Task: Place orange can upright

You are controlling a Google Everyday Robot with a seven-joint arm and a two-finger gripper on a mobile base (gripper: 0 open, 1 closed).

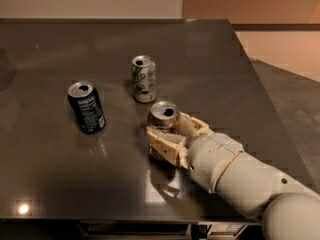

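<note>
The orange can (163, 116) stands upright on the dark table (200, 59), right of centre, its silver top showing. My gripper (167, 136) comes in from the lower right and its cream fingers (162, 143) wrap around the can's body, hiding most of it. The gripper is opening around the can, which seems to rest on the table.
A white and green can (143, 78) stands upright just behind the orange can. A dark blue can (86, 106) stands upright to the left. The table's right edge (260, 94) drops to a tan floor. My white arm (240, 176) covers the front right corner.
</note>
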